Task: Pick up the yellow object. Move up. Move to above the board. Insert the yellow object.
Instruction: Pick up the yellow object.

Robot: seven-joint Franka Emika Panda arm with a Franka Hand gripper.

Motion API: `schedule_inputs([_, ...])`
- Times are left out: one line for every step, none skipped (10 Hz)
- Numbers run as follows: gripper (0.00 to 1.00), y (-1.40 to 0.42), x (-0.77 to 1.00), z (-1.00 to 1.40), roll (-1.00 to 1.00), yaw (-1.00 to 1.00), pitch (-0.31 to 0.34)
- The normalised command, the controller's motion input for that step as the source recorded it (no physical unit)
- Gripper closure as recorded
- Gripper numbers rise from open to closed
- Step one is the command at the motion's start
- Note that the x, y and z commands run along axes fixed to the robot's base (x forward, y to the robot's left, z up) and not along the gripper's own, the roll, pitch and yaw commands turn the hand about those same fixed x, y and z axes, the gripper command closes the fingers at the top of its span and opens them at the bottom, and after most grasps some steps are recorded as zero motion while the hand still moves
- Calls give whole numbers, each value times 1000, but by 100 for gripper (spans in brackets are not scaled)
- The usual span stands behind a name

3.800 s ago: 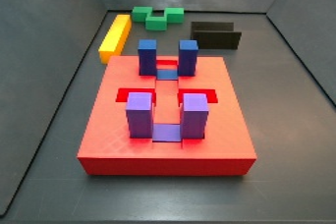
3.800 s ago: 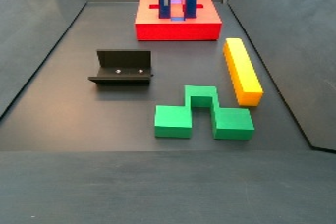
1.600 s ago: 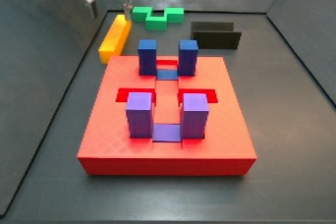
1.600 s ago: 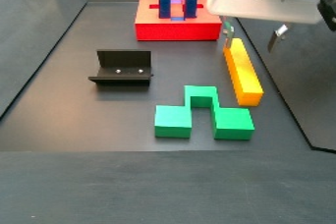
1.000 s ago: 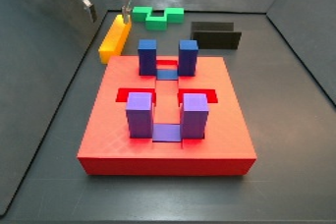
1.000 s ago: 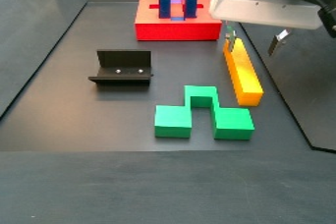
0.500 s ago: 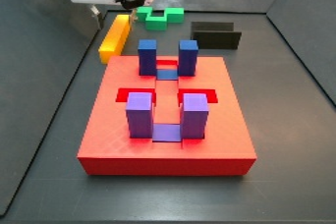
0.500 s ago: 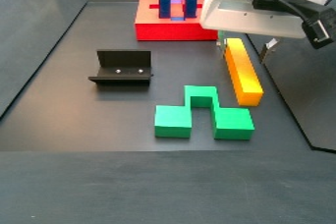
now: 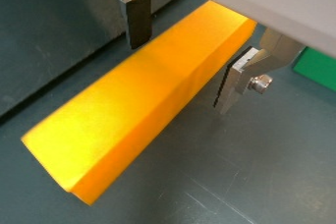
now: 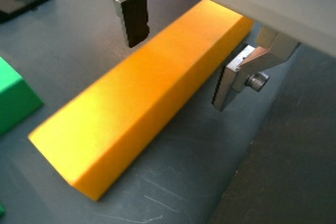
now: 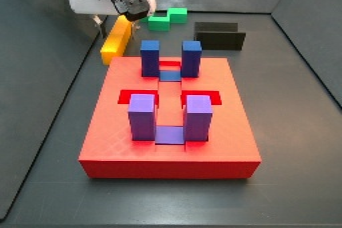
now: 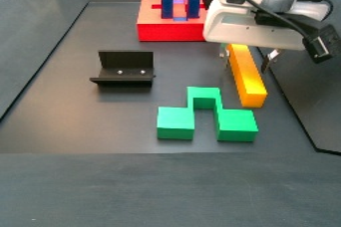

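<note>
The step in hand is the pick-up. The claw (image 9: 184,51) is low over the yellow bar (image 9: 151,90), near the middle of the bar. Its two fingers (image 10: 130,17) are apart, one on each long side of the bar, and in both wrist views they do not seem to press it yet. The bar lies flat on the table (image 12: 94,121), along one side edge, just beside the green block (image 12: 202,118). Next, I think, the claw must close on the bar, then lift straight up.
</note>
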Motion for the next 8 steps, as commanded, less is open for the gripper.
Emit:
schedule_inputs([0,0,0,-266,113,71,-24])
schedule_inputs([0,0,-37,-126,67,29,-36])
schedule_inputs([0,0,0,0,0,0,0])
schedule_inputs([100,0,0,0,0,0,0])
schedule_inputs([100,0,0,0,0,0,0])
schedule_inputs([100,0,0,0,0,0,0])
schedule_inputs([100,0,0,0,0,0,0])
schedule_inputs([100,0,0,0,0,0,0])
